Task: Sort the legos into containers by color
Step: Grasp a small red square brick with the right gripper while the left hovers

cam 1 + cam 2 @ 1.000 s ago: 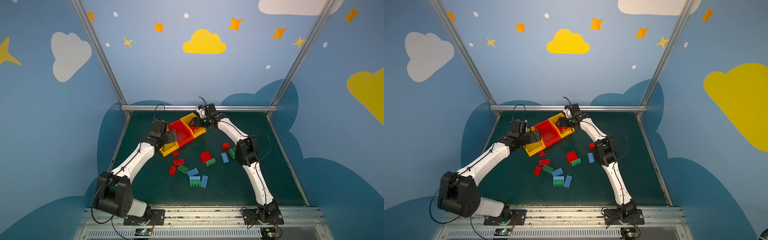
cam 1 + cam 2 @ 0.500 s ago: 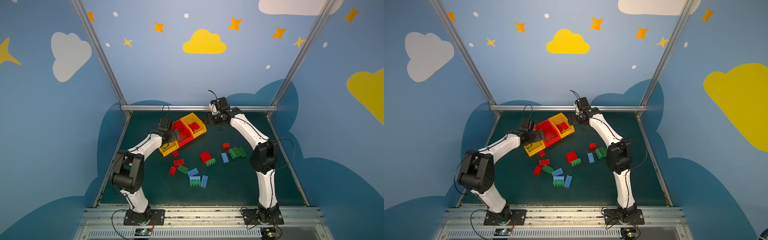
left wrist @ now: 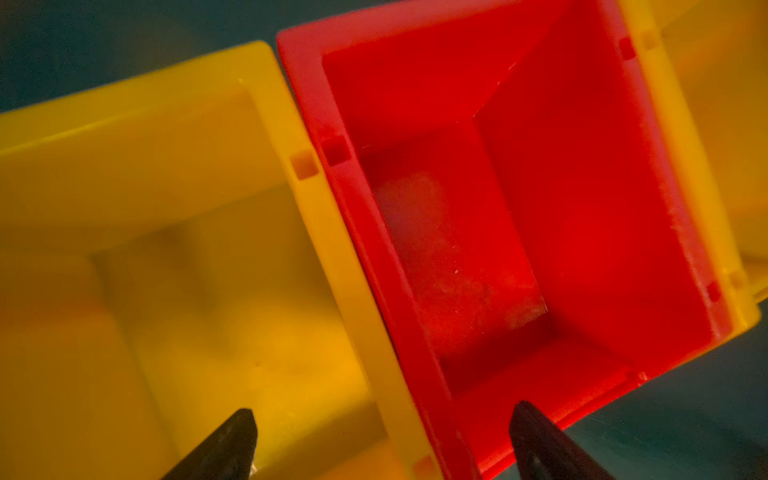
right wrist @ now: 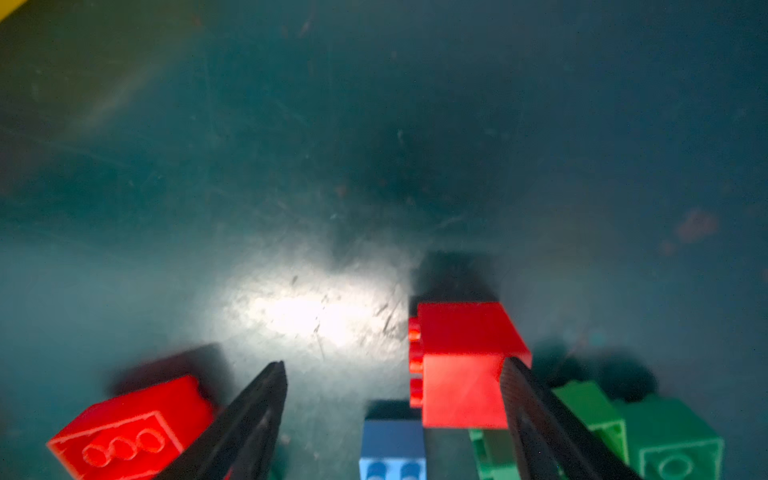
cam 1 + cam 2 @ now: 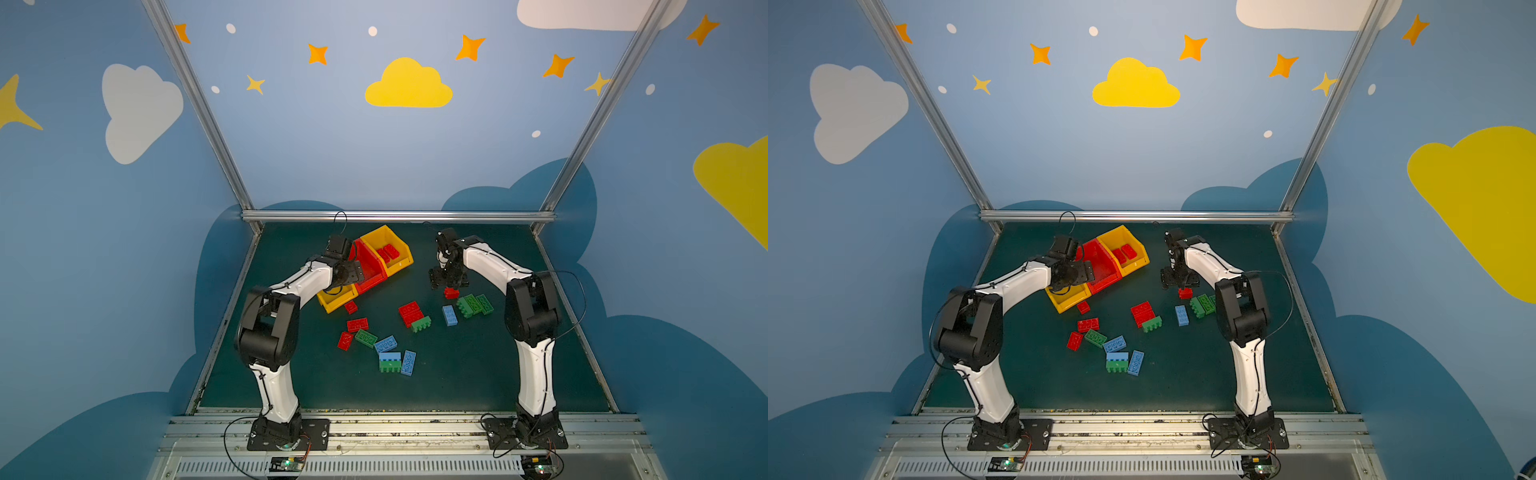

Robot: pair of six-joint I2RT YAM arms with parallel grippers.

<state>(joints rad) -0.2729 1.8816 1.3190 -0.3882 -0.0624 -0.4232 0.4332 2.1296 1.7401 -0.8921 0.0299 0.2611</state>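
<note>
While left fingers (image 3: 224, 449) and right fingers (image 4: 249, 419) gape, legos (image 5: 410, 312) dot blue-walled green mat (image 5: 457, 374).

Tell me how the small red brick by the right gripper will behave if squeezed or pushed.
The small red brick looks like hard moulded plastic, so it is probably rigid and light. It lies on its side, studs pointing sideways, so a push might tip it over. Its glossy flat faces could slip in the right gripper.
</note>
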